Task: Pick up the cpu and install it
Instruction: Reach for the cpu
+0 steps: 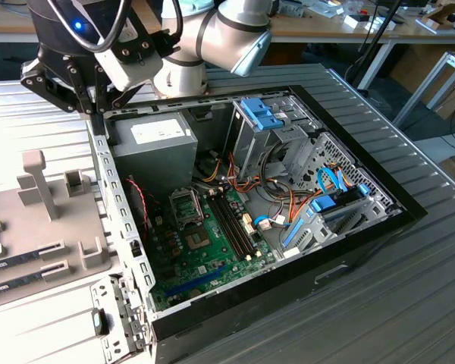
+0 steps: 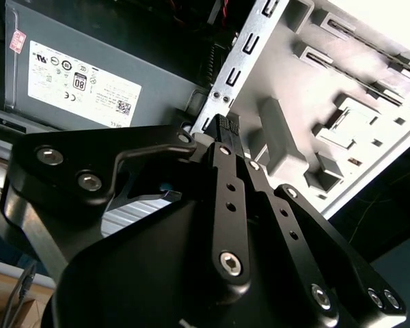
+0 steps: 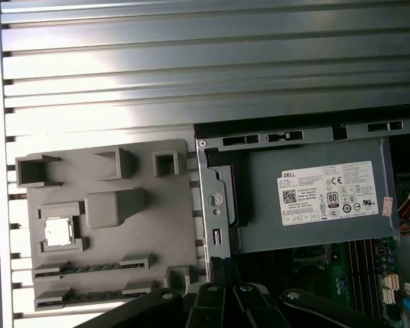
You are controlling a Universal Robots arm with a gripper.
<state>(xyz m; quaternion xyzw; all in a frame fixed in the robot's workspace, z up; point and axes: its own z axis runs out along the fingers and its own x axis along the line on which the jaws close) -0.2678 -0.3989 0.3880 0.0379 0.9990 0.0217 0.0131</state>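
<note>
Beneath my pincer (image 2: pixel 227 126), clenched on nothing: computer case (image 1: pixel 121 212), its metal side wall right under it. Beside the pincer, outside that wall: grey tray (image 3: pixel 171 219). Opposite side, inside the wall: power supply (image 3: pixel 294 236). Away from the pincer, in a tray pocket: cpu (image 3: pixel 58 232), flat, ungrasped. I judge pickup needs spread jaws, squared over it, edges only.

— What carries everything you're working over?
— Your ribbed grey metal counter (image 1: pixel 409 303).
— And what lies directly on it?
— You've got the open black computer case (image 1: pixel 311 274), and just beside it, on the exterior view's left, a light grey plastic holder tray (image 1: pixel 15 216) with moulded slots.
</note>
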